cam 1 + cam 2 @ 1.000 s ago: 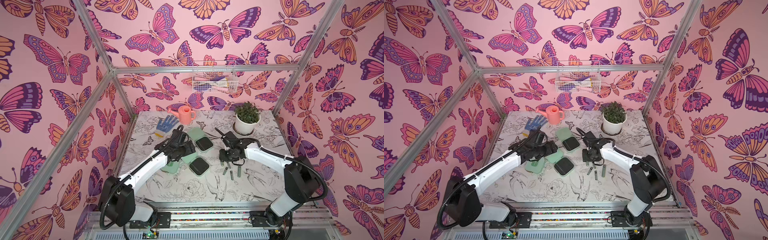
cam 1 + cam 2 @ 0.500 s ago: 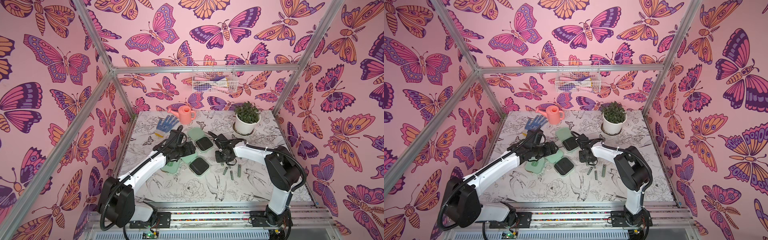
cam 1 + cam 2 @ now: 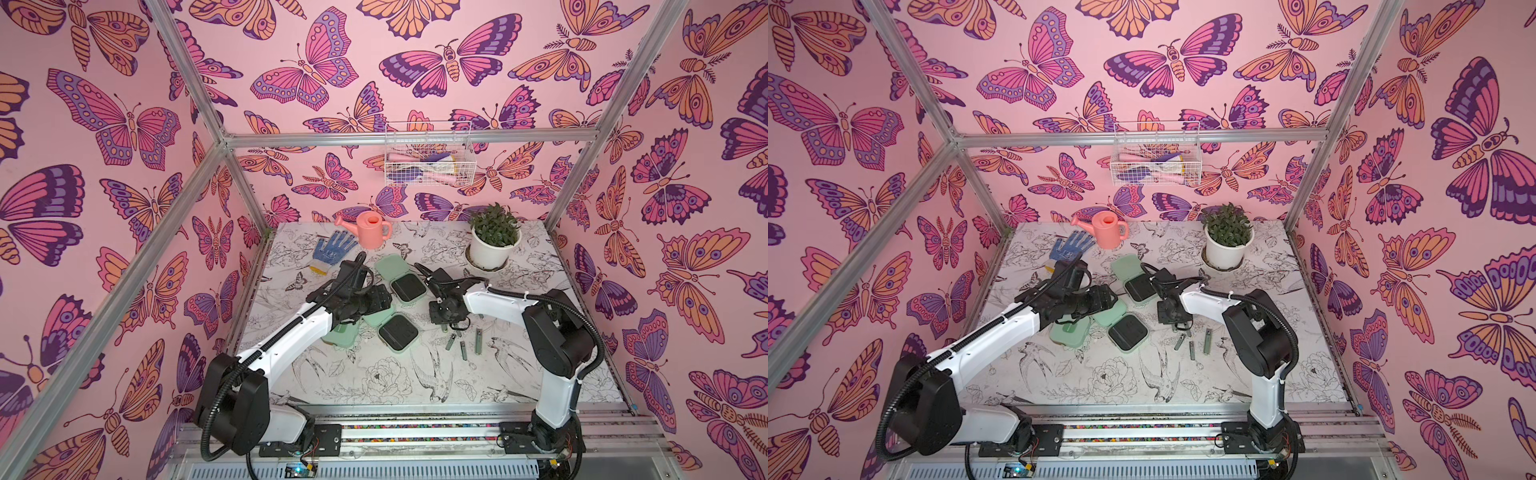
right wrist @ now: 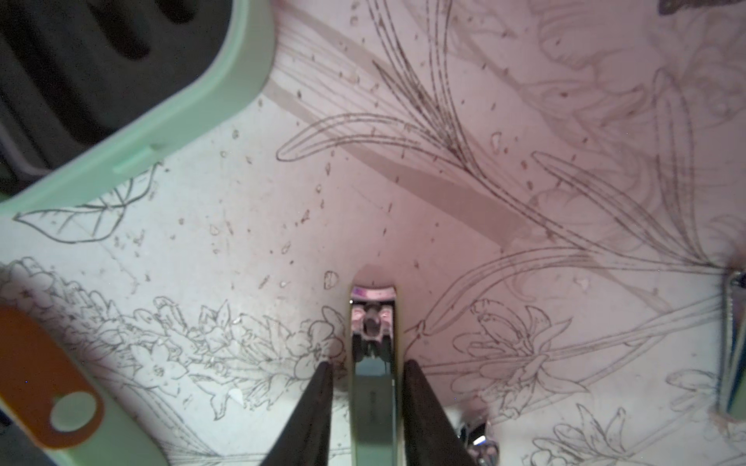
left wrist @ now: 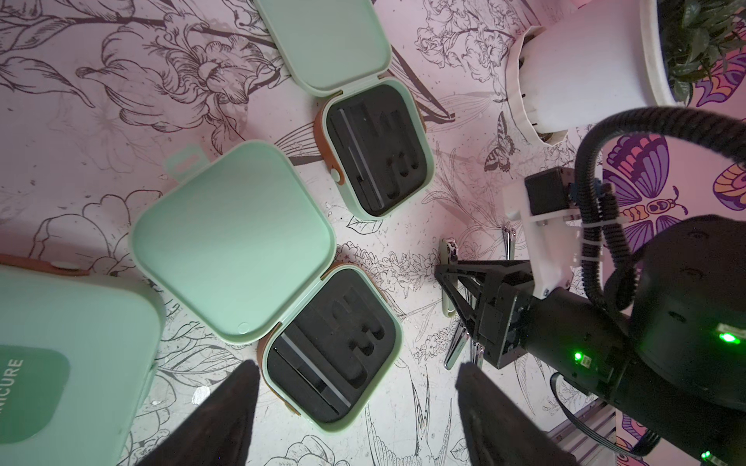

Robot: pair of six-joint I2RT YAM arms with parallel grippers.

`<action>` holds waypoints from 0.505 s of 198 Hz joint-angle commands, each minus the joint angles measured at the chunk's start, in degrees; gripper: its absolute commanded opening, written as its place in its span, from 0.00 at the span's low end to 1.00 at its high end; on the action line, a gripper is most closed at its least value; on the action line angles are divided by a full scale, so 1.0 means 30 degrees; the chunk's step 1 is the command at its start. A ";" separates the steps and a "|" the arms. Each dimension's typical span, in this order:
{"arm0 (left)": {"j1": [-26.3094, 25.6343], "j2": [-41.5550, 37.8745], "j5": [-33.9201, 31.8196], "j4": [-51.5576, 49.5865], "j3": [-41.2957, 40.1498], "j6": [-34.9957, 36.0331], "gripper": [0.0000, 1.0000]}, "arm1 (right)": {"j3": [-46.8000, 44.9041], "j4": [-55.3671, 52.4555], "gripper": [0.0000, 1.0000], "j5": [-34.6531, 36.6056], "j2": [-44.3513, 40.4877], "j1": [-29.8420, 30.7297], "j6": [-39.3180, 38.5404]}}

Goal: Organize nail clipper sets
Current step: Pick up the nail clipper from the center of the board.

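Observation:
Two mint-green cases lie open with black trays up, the farther one point(image 3: 408, 287) and the nearer one point(image 3: 397, 332). A third case point(image 3: 345, 334) lies closed under my left arm. My left gripper point(image 5: 357, 375) hovers open over the nearer open case point(image 5: 335, 343), holding nothing. Several slim metal tools point(image 3: 463, 351) lie loose on the table. My right gripper point(image 4: 367, 362) is low over one nail clipper point(image 4: 371, 318) lying on the table. Its fingers point(image 4: 323, 387) flank the clipper closely, with a thin gap on each side.
A pink watering can point(image 3: 372, 228), a blue dotted glove point(image 3: 334, 249) and a potted plant point(image 3: 494, 241) stand along the back. A wire basket point(image 3: 428, 166) hangs on the back wall. An orange strap point(image 4: 48, 383) sticks out from the nearer case, and another tool point(image 4: 732, 343) lies beside the right gripper.
My right gripper has moved left toward the cases and come down over a clipper, its jaws narrowing. The left gripper has stayed in place, its jaws slightly narrower.

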 commanded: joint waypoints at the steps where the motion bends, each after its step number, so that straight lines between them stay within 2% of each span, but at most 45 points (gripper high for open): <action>1: 0.0118 -0.0301 0.0191 0.0273 -0.0306 0.0161 0.78 | 0.0097 0.0096 0.28 0.0281 0.0126 0.0126 0.0095; 41: 0.0134 -0.0200 0.0396 0.0333 -0.0335 0.0176 0.77 | -0.0137 0.0302 0.25 -0.0106 0.0321 0.0061 0.0178; 100: 0.0147 -0.0255 0.0470 0.0406 -0.0450 0.0117 0.77 | -0.0481 0.0319 0.15 -0.0056 -0.0431 0.0061 0.0031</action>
